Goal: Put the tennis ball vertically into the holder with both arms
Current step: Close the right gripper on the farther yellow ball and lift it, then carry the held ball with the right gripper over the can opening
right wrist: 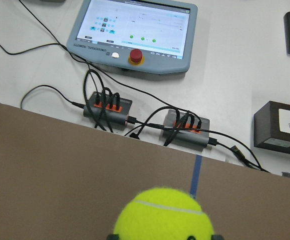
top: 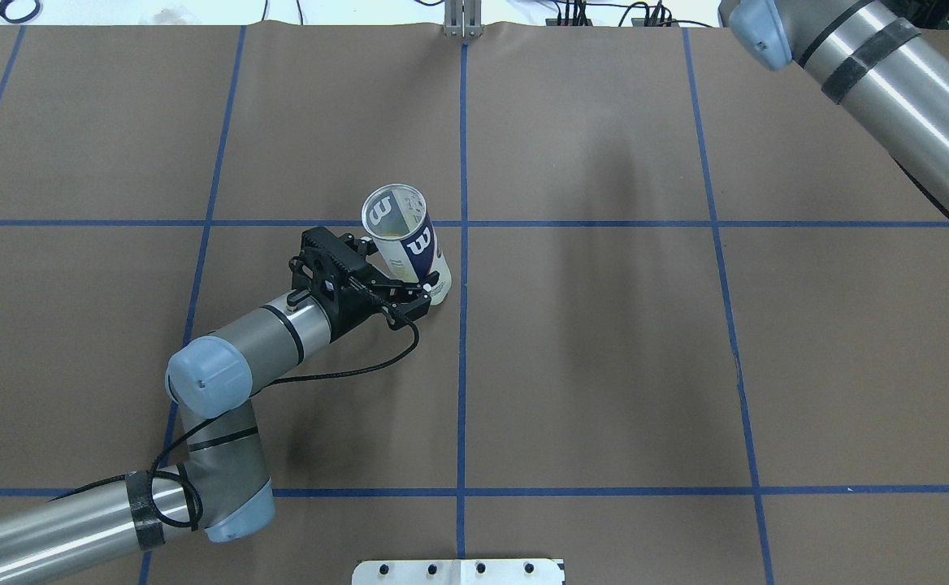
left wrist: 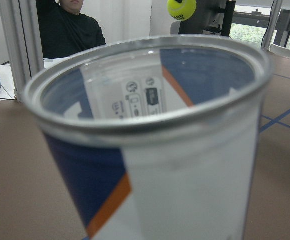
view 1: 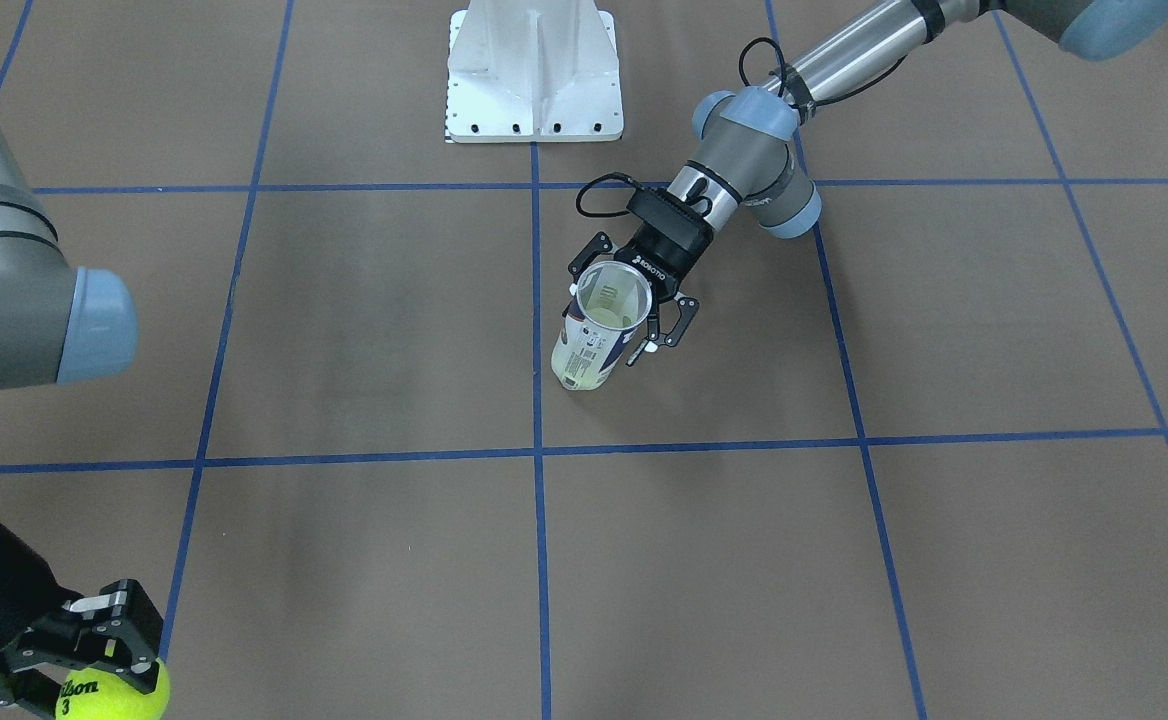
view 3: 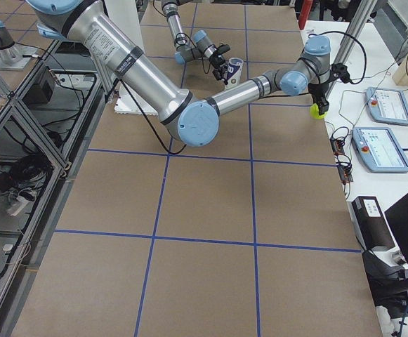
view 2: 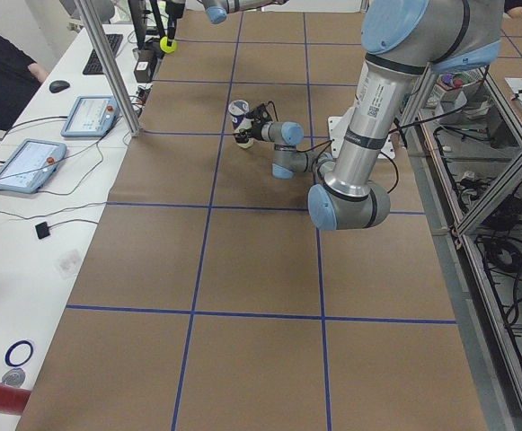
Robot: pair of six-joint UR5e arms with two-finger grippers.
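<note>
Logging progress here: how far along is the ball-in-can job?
Done: left gripper holds the can upright, mouth open. In hand: right gripper has the tennis ball, far from the can. Left: carry it over the can and drop it in.

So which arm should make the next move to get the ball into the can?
Right. The right gripper holds the tennis ball, free to carry it; the left gripper is clamped on the upright holder, mouth open upward, and should probably just steady it.
</note>
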